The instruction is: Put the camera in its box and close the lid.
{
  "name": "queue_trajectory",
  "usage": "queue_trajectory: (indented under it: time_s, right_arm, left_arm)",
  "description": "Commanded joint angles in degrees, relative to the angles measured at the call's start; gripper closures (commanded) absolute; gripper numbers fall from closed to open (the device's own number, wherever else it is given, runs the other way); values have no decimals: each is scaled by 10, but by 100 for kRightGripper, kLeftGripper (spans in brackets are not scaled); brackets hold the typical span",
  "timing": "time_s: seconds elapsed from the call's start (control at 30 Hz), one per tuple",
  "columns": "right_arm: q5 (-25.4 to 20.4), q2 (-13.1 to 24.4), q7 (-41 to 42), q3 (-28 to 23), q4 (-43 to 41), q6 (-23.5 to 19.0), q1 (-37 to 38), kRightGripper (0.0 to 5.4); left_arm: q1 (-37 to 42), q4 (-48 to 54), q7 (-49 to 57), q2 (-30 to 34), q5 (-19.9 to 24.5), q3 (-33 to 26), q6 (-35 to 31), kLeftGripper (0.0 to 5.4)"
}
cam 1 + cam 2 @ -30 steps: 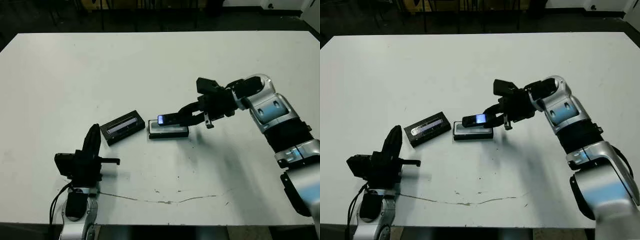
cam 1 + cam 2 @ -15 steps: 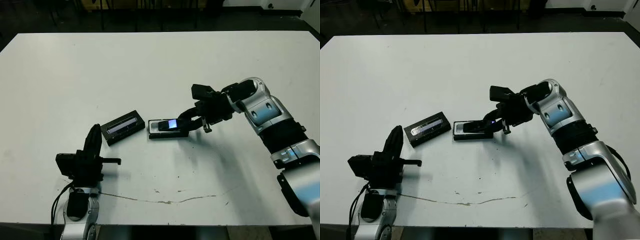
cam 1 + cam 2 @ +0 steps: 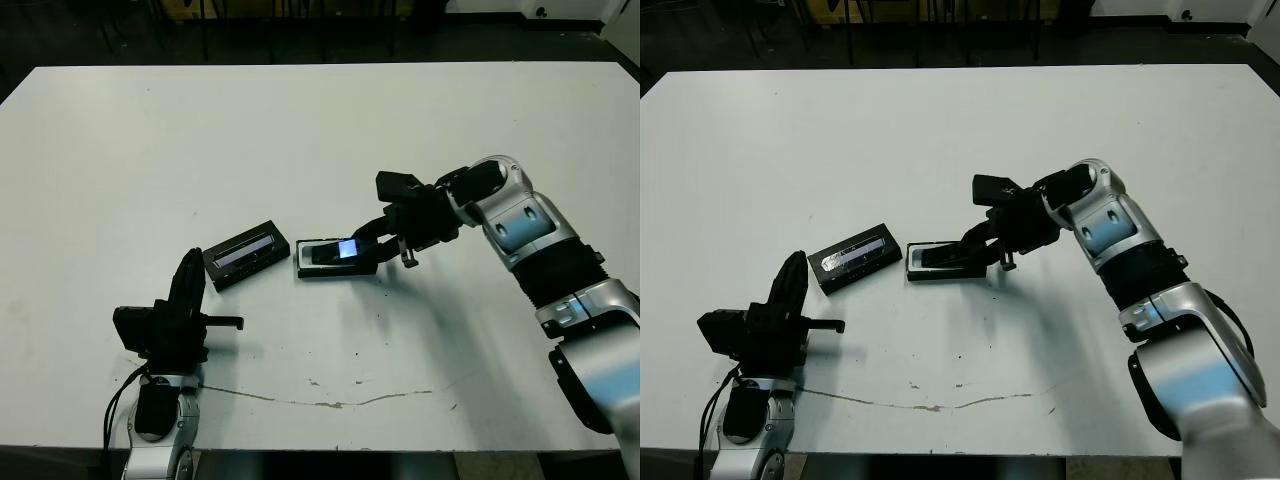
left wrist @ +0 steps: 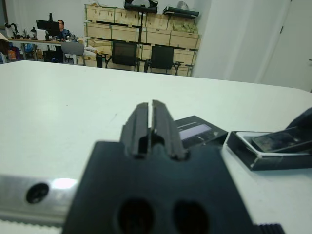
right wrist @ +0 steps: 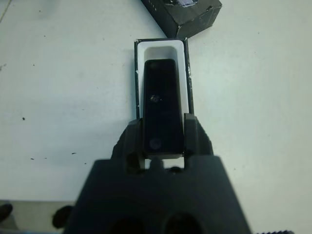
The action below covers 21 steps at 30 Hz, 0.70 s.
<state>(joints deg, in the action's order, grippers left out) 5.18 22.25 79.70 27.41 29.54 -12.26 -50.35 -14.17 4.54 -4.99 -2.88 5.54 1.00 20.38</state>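
Black camera (image 5: 162,105) pinched in right tool (image 5: 163,141), centre frame over white-lined box (image 5: 185,73) | to be lowered level, released once seated | left tool (image 4: 151,127) pressed together, idle | lid (image 3: 240,252) beside box on surface (image 3: 300,130)

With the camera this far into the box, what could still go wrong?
1. The right gripper holds the camera by one end over the box; released tilted, it could rest on the wall instead of seating.
2. The gripper's fingers straddle the box's near end, so pulling back might drag the box.
3. The lid lies close beside the box; a shifted box could bump it.
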Motion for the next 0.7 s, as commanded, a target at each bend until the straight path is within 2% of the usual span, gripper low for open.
queue_trajectory:
  time_s: [0.03,0.43,0.6,0.7]
  right_arm:
    - [25,-15,-5,27,15,-3,-4,476]
    - [46,-49,-2,54,57,-5,-28,476]
    - [52,-52,0,58,56,0,-22,476]
    - [58,-43,10,64,51,22,-20,476]
  left_arm:
    - [-10,-5,5,-1,-4,1,-7,540]
    - [-18,-8,-1,-4,3,2,5,540]
    - [-20,-6,2,-8,7,1,-1,540]
    - [-19,-9,1,-8,6,1,1,540]
